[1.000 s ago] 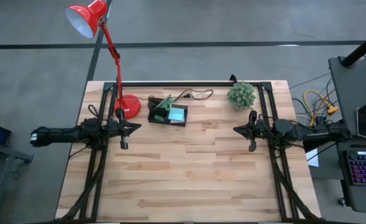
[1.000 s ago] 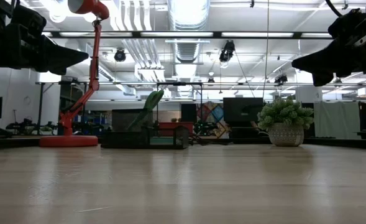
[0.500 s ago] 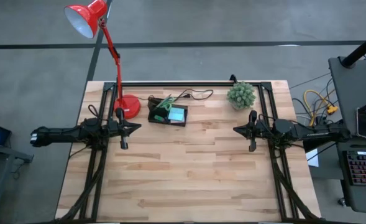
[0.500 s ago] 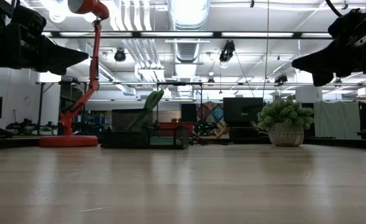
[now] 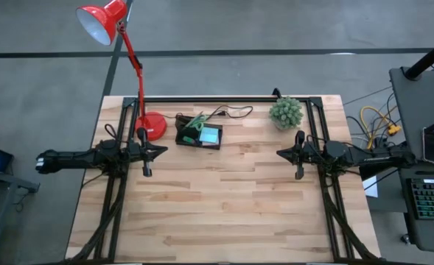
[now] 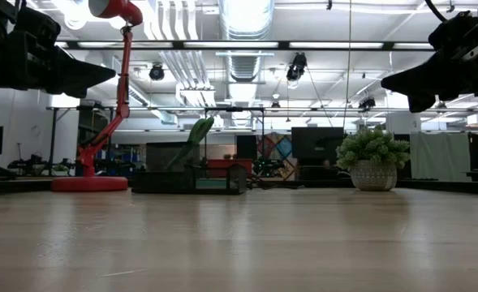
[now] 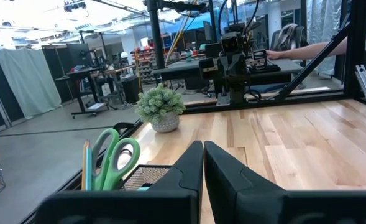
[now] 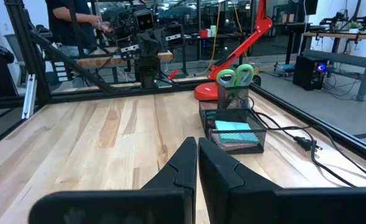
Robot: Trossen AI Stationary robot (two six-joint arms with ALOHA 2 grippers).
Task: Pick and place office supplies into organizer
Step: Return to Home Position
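Both arms hang above the table's (image 5: pixel 224 210) side edges, the left gripper (image 5: pixel 160 150) and right gripper (image 5: pixel 281 153) facing each other across bare boards. Each pair of fingers is pressed together on nothing.

The organizer (image 8: pixel 243 145) stands near the far edge, just beside the lamp's (image 5: pixel 153 126) red base and well apart from both grippers. The plant (image 5: pixel 286 112) sits farther along that edge.

The scissors (image 8: pixel 235 76) stand in the organizer's taller section with their green loops up, and the teal pad (image 8: pixel 232 126) lies flat in the low tray. A thin stick beside the scissors may be the pencil (image 7: pixel 87 165), though we cannot be sure at this range. The tiny pieces are too small for us to find.

We judge the sorting done, or nearly so.

Should anything need lifting again, we would treat the scissors as stiff, hard and fairly light. They are best pinched across one plastic loop or just below it, where the fingers would not skid on metal.

The pad looks light and soft-edged, with sheets that could fan or peel. We would take it by two opposite sides, squarely and gently.

The mesh organizer itself looks light enough to slide if nudged, so any reach into it calls for a straight drop from above.
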